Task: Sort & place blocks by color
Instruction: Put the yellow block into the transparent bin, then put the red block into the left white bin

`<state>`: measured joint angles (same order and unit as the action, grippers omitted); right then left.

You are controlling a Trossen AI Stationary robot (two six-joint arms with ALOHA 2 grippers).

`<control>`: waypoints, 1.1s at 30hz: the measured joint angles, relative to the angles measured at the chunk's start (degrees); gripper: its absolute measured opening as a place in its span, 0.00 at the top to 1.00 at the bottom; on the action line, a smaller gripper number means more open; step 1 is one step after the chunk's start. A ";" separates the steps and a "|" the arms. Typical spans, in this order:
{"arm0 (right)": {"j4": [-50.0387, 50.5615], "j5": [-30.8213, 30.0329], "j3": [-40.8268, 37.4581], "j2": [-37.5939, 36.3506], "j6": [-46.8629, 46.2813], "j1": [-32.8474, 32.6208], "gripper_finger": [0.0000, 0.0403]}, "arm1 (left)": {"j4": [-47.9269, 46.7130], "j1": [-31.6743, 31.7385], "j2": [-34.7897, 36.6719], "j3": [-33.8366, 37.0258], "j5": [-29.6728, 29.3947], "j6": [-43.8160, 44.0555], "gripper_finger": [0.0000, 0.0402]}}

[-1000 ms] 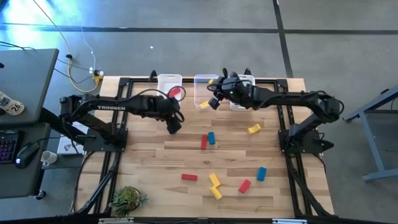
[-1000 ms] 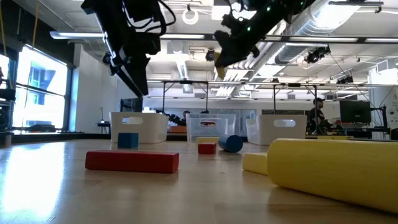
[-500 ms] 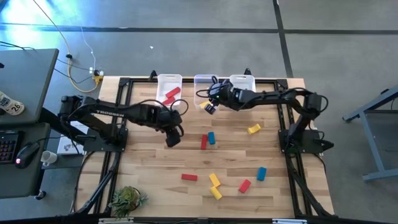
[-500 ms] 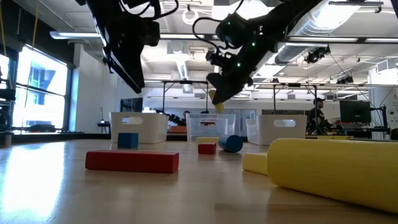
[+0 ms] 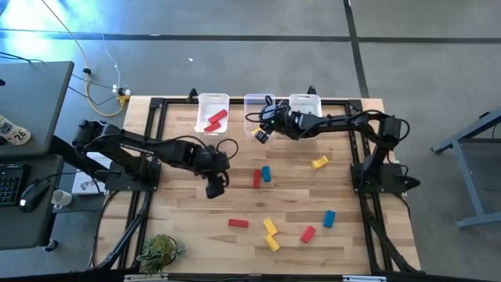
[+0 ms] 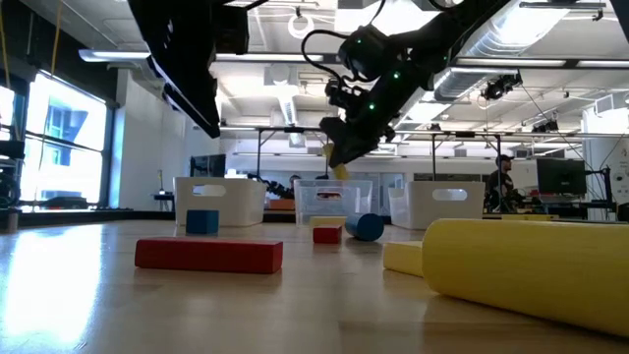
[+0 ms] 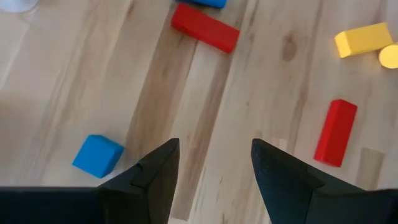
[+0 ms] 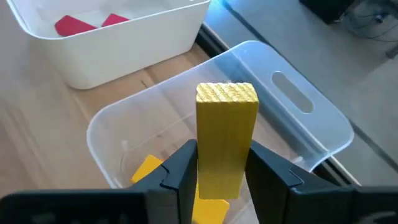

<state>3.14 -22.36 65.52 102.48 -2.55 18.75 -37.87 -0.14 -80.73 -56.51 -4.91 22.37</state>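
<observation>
- High view: the right end effector [image 5: 263, 134] is hanging over the middle bin [image 5: 256, 103] at the top centre of the frame, pinching a yellow block [image 5: 257, 131]. The left end effector [image 5: 213, 188] is hovering over bare surface [image 5: 188, 227] left of centre, spread and carrying nothing. Two red blocks are lying in the left bin [image 5: 201, 106]. Loose blocks are lying on the lower right part of the surface: a red bar [image 5: 256, 178] touching a blue one [image 5: 266, 174], a yellow piece [image 5: 319, 162], and a lower cluster of red, yellow and blue.
- Low view: the right end effector [image 6: 337, 162] is hanging at upper centre with the yellow block [image 6: 338, 169] at its tip, above the middle bin [image 6: 329, 200].
- Left wrist view: the fingers [image 7: 158, 174] are standing spread over the wood, with a blue cube [image 7: 97, 155] and red bars [image 7: 205, 28] lying around them.
- Right wrist view: the fingers [image 8: 180, 171] are pinching the upright yellow block [image 8: 226, 121] over the middle bin [image 8: 323, 118], where another yellow piece [image 8: 147, 168] is lying; two red blocks [image 8: 74, 25] are lying in the neighbouring bin [image 8: 124, 46].
</observation>
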 joint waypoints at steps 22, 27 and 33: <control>-0.83 1.41 0.00 -0.04 1.51 1.13 0.41 | 2.12 -2.41 -0.20 0.02 3.67 0.02 0.54; -0.84 1.45 0.00 -0.04 1.51 1.11 0.41 | 2.14 -3.21 -0.20 0.02 3.65 0.09 0.54; -0.79 1.67 0.00 -1.60 1.38 1.09 0.41 | 2.16 -4.34 -0.20 0.02 5.38 -3.31 0.53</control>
<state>2.35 -20.69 65.52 100.87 -1.17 19.84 -35.70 -4.48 -80.93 -56.49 0.47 19.06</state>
